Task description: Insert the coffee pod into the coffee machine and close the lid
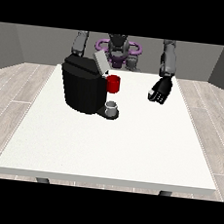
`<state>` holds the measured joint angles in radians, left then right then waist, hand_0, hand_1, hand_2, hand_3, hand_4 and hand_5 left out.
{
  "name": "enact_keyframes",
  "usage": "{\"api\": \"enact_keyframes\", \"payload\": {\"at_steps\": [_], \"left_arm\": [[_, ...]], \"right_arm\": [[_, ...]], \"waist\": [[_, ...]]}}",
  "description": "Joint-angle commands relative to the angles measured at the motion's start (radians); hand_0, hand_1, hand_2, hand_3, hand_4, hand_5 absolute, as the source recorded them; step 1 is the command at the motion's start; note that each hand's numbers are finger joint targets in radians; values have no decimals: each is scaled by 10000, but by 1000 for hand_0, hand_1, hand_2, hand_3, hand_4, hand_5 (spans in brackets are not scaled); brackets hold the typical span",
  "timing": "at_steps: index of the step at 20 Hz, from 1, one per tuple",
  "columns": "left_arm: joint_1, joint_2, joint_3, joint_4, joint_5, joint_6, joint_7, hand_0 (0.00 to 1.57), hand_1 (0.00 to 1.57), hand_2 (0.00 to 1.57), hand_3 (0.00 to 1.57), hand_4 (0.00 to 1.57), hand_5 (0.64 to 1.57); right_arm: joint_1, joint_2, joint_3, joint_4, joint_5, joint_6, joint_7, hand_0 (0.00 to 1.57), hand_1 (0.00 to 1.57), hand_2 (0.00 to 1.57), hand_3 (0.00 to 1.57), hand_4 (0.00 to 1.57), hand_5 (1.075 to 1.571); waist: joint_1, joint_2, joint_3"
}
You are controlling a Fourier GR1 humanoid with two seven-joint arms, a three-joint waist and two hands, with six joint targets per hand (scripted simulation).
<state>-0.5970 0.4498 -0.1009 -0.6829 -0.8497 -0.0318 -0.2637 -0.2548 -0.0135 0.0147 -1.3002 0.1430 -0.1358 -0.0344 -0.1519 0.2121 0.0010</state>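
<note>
Hand at the view's right (159, 92) hangs above the white table (129, 150), near its far edge, with the black fingers curled downward and inward and a small whitish thing between them. The other hand does not show; its arm goes down behind the coffee machine (82, 89). Well apart from the visible hand, toward the view's left, stands this machine, a black rounded block with a smooth, matt surface. Its lid (100, 62) is a flat grey plate, raised and tilted up toward the robot. A red thing at the machine (114, 84), shaped like a short cylinder, sits on the side that faces the hand. Below it, on the dark base of the machine, stands a small grey thing (112, 107), round and upright, its axis vertical; whether it is the pod I cannot tell.
</note>
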Motion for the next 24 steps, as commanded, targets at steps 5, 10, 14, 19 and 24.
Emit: {"api": "enact_keyframes", "payload": {"at_steps": [5,10,14,19,24], "left_arm": [[-575,-893,329,-339,653,-891,-368,1420,1420,1402,1332,494,1571],[-934,-604,689,-275,857,-1733,-485,1420,1420,1410,1332,518,1571],[-1829,-823,659,-549,878,-2646,301,1371,1371,1379,1325,504,1571],[-2026,-868,721,-757,772,-3092,385,1418,1418,1400,1334,534,1571],[-2560,-1557,605,-1218,783,-3745,1576,1403,1403,1396,1341,598,1571]], "right_arm": [[127,96,-184,892,434,-695,300,0,0,0,0,0,1571],[183,-141,-256,1332,626,-704,-211,0,0,0,0,0,1571],[-89,-412,-347,1599,596,-421,209,0,0,0,0,0,1571],[-70,-144,-183,1445,713,-653,75,0,0,0,0,0,1571],[275,-1,-124,1601,637,-561,116,0,0,0,0,0,1571]], "waist": [[521,-889,-8],[579,-1014,-8],[394,-1354,-6],[269,-1484,-10],[303,-2112,-7]]}}
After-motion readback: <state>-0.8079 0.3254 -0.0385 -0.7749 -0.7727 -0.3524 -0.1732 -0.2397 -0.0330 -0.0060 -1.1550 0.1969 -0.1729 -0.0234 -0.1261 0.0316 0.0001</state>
